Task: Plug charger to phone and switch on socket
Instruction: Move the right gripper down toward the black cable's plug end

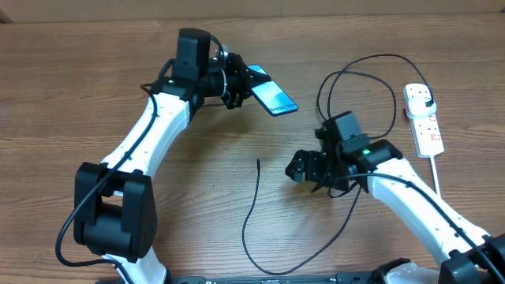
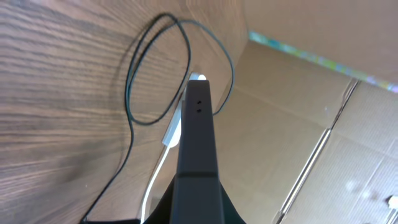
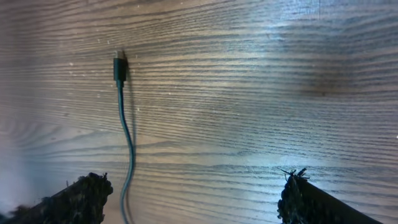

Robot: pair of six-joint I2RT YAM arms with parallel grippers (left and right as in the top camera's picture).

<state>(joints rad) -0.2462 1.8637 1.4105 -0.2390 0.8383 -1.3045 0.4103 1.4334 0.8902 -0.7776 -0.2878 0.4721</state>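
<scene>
One slim cyan-screened phone [image 1: 273, 96], left of one white oblong socket [image 1: 426, 126], pinched by left gripper [image 1: 239, 85]; one thin black charger [image 3: 120, 68]; right gripper [image 3: 193, 190] spread.

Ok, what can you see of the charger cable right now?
The charger is a thin black cable lying slack on the wood table. Its slim connector tip lies free, ungripped, left of the open right tool. The cable curves toward the near edge, passes under the right arm, loops, and ends at a black plug on the socket.
</scene>
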